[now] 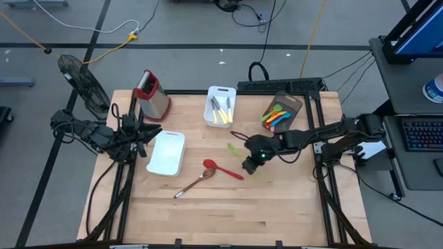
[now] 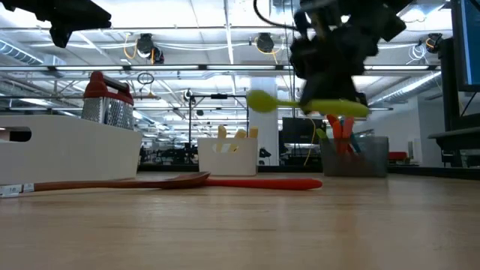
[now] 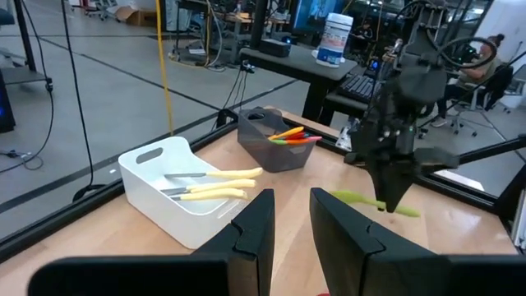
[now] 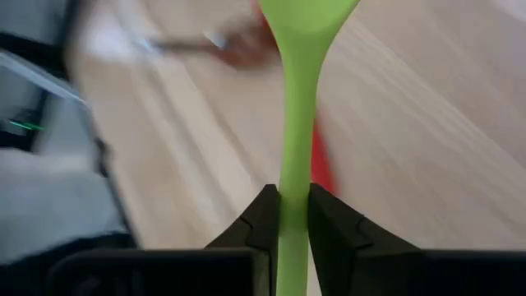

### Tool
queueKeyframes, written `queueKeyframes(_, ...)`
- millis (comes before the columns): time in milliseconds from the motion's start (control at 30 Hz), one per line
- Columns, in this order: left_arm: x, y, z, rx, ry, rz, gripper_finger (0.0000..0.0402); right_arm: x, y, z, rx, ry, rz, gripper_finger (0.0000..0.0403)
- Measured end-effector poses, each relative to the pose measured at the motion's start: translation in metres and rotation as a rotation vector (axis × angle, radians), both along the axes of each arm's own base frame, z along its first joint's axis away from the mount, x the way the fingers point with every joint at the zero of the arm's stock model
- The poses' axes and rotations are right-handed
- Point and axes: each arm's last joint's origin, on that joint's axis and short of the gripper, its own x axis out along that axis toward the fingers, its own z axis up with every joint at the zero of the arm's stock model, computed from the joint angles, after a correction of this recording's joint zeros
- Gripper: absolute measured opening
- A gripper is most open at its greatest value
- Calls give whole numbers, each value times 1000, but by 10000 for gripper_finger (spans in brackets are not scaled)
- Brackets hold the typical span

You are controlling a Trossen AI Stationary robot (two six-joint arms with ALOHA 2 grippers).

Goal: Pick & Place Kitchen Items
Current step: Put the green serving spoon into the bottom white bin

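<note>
My right gripper is shut on a light green spoon and holds it in the air over the middle of the table; it also shows in the left wrist view. A red spoon and a brown wooden spoon lie flat on the table, touching at their bowls. Cream knives lie in a white bin. Coloured utensils lie in a grey bin. My left gripper is open and empty at the table's left. My right gripper pinches the green spoon's handle between its two fingers, about midway along it. The fingers come from above and lie across the handle. The spoon is lifted clear of the table, nearly level, its bowl toward the table's left.
A metal box grater with a red top stands at the far left. A white tray lies next to my left gripper. Bare wood stretches along the near edge.
</note>
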Motion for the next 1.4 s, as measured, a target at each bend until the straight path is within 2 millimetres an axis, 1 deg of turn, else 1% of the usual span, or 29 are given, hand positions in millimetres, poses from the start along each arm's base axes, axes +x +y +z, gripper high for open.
queueKeyframes(233, 0, 0, 0, -8, -6, 1, 81, 20, -1, 26, 39, -338, 5, 34)
queueKeyframes(400, 0, -1, 0, -78, -29, -9, 81, 27, -13, 40, 28, -506, -30, 34)
queueKeyframes(500, 1, -2, 0, -134, -39, -57, 81, 30, -20, 48, 18, -594, -49, 34)
queueKeyframes(700, 6, -6, -1, -246, -50, -102, 81, 32, -27, 57, -5, -694, -61, 34)
queueKeyframes(800, 15, -10, 0, -268, -58, -103, 81, 32, -28, 59, -14, -716, -56, 34)
queueKeyframes(900, 28, -17, 4, -254, -89, -114, 86, 32, -28, 60, -20, -729, -54, 34)
queueKeyframes(1000, 44, -24, 8, -235, -134, -123, 103, 32, -28, 62, -32, -750, -49, 34)
queueKeyframes(1200, 71, -28, 10, -224, -204, -93, 169, 33, -27, 66, -51, -801, -36, 34)
queueKeyframes(1400, 98, -29, 10, -269, -283, -201, 233, 33, -26, 69, -56, -837, -3, 34)
